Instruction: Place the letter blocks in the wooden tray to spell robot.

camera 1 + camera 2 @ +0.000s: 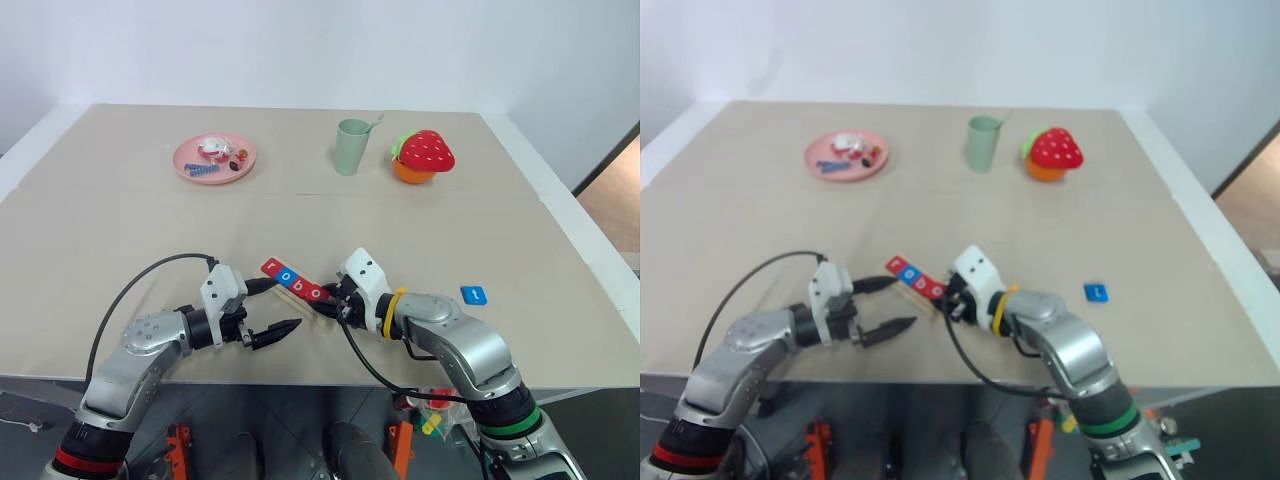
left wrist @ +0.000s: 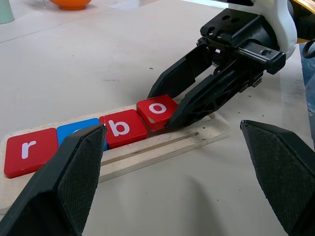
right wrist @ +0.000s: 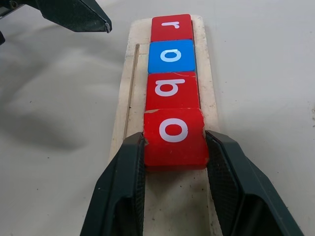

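Four blocks (image 3: 173, 83) lengthwise along tray (image 3: 206, 73)

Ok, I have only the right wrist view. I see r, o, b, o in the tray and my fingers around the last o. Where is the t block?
Observer: The blue t block lies alone on the table, on the robot's right of the right gripper.
Operator: Is the left gripper holding anything?
Observer: No, the left gripper is open and empty, beside the wooden tray.
Operator: Is there room for the t?
Observer: Yes, the tray's end past the red o block is bare.
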`<control>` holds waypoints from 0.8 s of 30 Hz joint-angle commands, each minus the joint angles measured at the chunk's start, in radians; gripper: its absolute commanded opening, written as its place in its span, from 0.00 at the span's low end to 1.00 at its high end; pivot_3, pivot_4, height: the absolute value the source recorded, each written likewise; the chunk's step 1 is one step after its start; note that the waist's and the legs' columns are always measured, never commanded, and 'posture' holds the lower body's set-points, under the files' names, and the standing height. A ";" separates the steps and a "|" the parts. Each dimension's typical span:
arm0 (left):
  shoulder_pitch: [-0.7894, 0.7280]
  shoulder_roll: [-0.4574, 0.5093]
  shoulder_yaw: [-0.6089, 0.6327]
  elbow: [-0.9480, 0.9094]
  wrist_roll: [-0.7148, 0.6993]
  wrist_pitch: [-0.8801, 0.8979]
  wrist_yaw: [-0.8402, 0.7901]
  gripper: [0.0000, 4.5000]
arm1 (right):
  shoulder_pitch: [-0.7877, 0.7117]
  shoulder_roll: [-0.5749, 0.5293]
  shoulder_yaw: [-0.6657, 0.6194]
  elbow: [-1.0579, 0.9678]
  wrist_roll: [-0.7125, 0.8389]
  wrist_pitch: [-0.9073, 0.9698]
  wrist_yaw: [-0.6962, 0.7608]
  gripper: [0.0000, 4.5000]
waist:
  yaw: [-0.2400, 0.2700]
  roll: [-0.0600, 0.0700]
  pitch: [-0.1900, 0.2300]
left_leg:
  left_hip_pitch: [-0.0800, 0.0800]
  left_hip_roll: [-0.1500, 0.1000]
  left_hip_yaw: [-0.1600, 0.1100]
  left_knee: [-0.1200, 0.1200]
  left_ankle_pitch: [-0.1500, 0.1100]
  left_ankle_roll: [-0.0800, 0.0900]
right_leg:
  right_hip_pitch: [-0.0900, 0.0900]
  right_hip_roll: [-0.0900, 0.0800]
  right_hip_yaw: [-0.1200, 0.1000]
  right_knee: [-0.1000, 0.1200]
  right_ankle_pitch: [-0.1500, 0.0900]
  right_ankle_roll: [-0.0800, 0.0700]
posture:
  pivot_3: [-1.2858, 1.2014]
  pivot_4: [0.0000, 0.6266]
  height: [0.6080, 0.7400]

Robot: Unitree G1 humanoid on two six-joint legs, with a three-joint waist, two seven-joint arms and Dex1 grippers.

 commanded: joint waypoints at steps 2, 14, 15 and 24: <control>-0.015 0.000 0.002 -0.017 0.001 -0.018 -0.006 1.00 | 0.007 0.015 -0.010 -0.019 0.014 0.015 -0.012 0.26 | 0.000 0.000 0.000 | 0.000 0.000 0.000 0.000 0.000 0.000 | 0.000 0.000 0.000 0.000 0.000 0.000 | 0.52 0.24 1.00; -0.014 0.004 -0.004 -0.014 0.014 -0.035 -0.026 1.00 | -0.022 0.048 -0.099 -0.094 0.046 0.056 -0.075 0.99 | 0.000 0.000 0.000 | 0.000 0.000 0.000 0.000 0.000 0.000 | 0.000 0.000 0.000 0.000 0.000 0.000 | 0.52 0.24 1.00; -0.016 0.005 -0.006 -0.012 0.018 -0.041 -0.031 1.00 | -0.030 0.050 -0.121 -0.101 0.054 0.064 -0.081 0.99 | 0.000 0.000 0.000 | -0.001 0.000 0.000 0.000 0.000 0.000 | -0.001 0.000 0.000 0.000 0.000 0.000 | 0.52 0.24 1.00; -0.048 0.018 -0.035 -0.035 0.004 -0.048 -0.105 1.00 | 0.010 -0.134 -0.453 -0.080 0.057 0.019 -0.116 0.99 | 0.006 0.000 0.000 | -0.002 -0.001 0.000 0.000 0.000 0.000 | 0.000 -0.002 0.000 -0.001 -0.001 0.001 | 0.52 0.24 1.00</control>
